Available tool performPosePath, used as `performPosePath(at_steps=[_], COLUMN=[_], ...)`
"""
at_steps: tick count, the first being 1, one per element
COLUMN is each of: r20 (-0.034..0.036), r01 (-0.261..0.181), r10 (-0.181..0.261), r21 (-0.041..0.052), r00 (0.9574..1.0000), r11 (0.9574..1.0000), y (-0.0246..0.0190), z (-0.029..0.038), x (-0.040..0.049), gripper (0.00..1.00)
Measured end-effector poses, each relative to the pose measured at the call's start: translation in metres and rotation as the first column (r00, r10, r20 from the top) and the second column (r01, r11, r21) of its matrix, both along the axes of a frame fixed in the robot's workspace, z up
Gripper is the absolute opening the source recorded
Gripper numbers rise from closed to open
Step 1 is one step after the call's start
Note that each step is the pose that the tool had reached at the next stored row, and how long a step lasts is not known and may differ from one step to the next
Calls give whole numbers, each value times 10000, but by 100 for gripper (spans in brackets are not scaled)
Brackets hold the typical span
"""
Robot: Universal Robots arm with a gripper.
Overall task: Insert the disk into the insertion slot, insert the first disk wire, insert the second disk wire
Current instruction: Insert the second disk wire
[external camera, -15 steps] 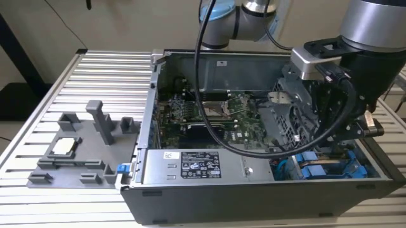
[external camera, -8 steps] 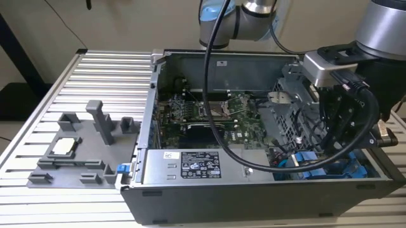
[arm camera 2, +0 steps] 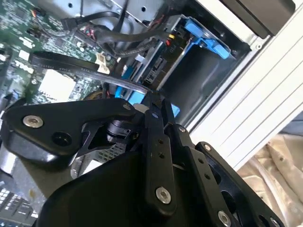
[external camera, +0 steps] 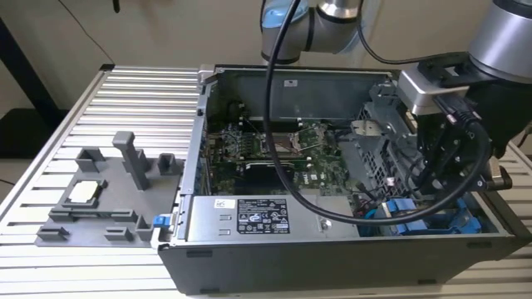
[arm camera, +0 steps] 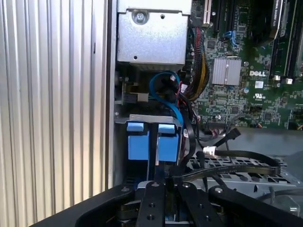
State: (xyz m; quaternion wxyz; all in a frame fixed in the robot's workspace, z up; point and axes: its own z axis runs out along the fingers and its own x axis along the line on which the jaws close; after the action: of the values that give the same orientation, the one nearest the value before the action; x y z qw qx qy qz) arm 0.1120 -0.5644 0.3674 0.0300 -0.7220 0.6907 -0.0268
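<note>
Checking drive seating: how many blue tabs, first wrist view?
2, side by side: one tab by the case wall, other tab by the blue cable. More may be hidden.

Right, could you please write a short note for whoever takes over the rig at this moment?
Gripper: low inside the open computer case, at the drive-bay corner on the exterior view's right. It is nearly shut.
Disk: its blue carrier appears seated in the insertion slot, so that step looks done.
Wires: a flat black cable runs right by the gripper, and a blue cable loops near the carrier. Neither can be seen plugged into the disk, so treat both wire steps as open.
</note>
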Motion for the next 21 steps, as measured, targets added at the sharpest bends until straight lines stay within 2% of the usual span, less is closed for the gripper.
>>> performPosePath(at_steps=[1,3,4,5,6,9,11,16,17,21], r20=[0,0,-5,-41,-125,-425,-531,-577,-578,-578], r01=[6,18,20,22,28,43,48,51,51,53], r10=[-6,-18,-20,-20,-21,-21,-21,-18,-16,-5], r21=[172,451,510,516,516,515,517,570,603,835], r00=[10000,10000,10000,10000,9999,9991,9986,9983,9983,9983], r11=[9999,9990,9987,9987,9987,9987,9987,9984,9982,9965], y=[-2,-11,-19,-29,-40,-70,-90,-142,-148,-154], z=[-1,-5,-7,-8,-9,-12,-18,-44,-52,-69], x=[2,5,9,17,30,83,119,189,200,211], gripper=[16,16,16,16,16,16,16,16,16,16])
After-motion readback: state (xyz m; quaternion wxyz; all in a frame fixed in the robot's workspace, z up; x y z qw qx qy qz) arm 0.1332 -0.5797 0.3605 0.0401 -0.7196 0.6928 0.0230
